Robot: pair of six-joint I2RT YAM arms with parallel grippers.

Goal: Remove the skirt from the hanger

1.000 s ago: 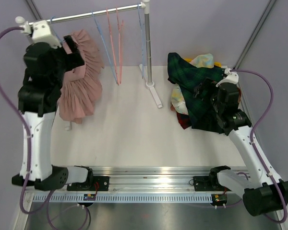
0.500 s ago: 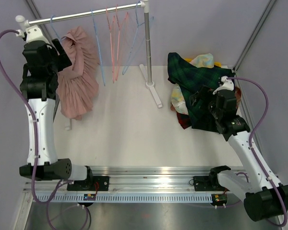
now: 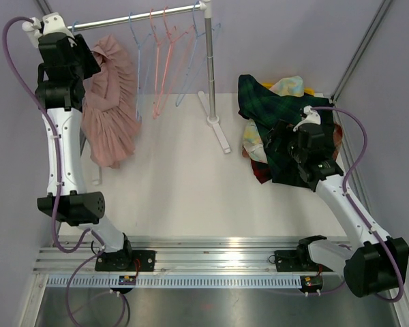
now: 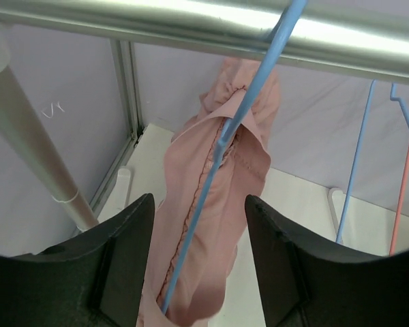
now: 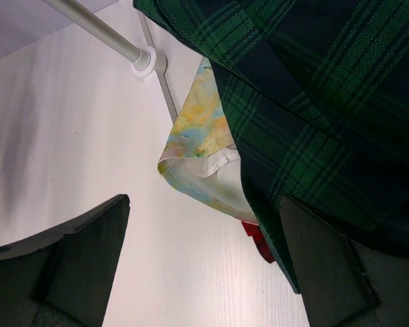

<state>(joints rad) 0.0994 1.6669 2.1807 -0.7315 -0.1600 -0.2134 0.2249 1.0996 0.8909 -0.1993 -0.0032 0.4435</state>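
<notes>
Skirt of pink pleated fabric [image 4: 249,163] hangs lengthwise below the silver rail [image 4: 191,20] on a thin blue hanger [image 4: 261,68], straight ahead of the left gripper [image 4: 198,204], jaws parted and empty; right gripper [image 5: 203,201], also released, is far from that rail.

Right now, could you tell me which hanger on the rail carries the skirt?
The blue hanger at the left end of the rail, beside the left gripper: the pink skirt hangs from it, while the other hangers are bare.
</notes>
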